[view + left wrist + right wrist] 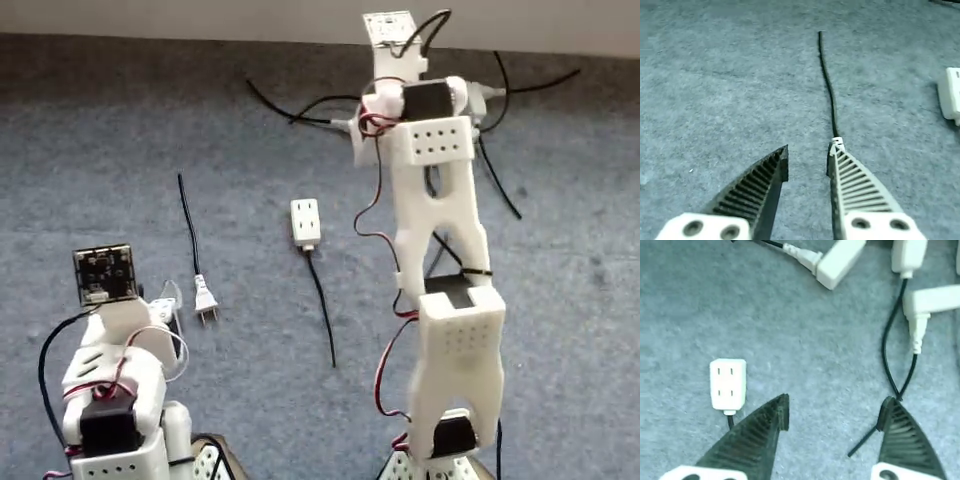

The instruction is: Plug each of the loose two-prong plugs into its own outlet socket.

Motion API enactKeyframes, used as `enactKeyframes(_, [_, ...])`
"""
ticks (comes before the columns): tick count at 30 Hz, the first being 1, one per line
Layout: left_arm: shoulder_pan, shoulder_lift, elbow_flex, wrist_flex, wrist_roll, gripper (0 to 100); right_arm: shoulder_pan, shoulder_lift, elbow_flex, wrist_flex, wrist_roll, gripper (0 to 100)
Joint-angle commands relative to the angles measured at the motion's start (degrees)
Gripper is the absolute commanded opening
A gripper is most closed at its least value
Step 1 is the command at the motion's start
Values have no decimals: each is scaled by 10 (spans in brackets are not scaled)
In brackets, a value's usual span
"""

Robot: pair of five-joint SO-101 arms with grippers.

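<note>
— Nearest the lens sat the left gripper [807,159], didn't it? How did its jaws stand?
— Parted by a moderate gap, with nothing between them but grey carpet [715,75]. It held nothing.
— And the loose plug [205,298]?
— It lay beyond the tip of the white finger [860,190], mostly hidden behind it in the left wrist view. The two did not touch. The plug's black cord [827,75] ran straight away from the gripper and ended loose on the carpet.
— Where was a socket for it?
— One white socket block [305,222] lay alone, to the right of the plug in the high view and apart from it. Nothing was plugged into it, and its own trailing cord [322,300] ran back toward the arms' bases.
— What about the right arm?
— It stretched far out over the carpet. The right gripper [836,405] hung wide open and empty, with a looped cord [887,355] reaching the tip of one finger. Beyond it lay the other sockets [837,262] in a cluster, at least one with a seated plug [801,255] in it.
</note>
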Motion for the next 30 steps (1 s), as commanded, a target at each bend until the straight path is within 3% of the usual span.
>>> enactKeyframes(1, [57, 71, -47, -15, -8, 140, 39, -76, 93, 19, 11, 281])
enactKeyframes(10, [64, 579, -346, 1, 1, 144, 103, -84, 193, 7, 7, 281])
enactKeyframes(18, [103, 961, -501, 69, 139, 143, 102, -83, 304, -64, 6, 281])
enactKeyframes(23, [132, 1088, -577, 93, 165, 140, 101, -84, 371, -136, 6, 281])
enactKeyframes(30, [131, 1098, -599, 73, 186, 140, 102, -84, 383, -158, 6, 281])
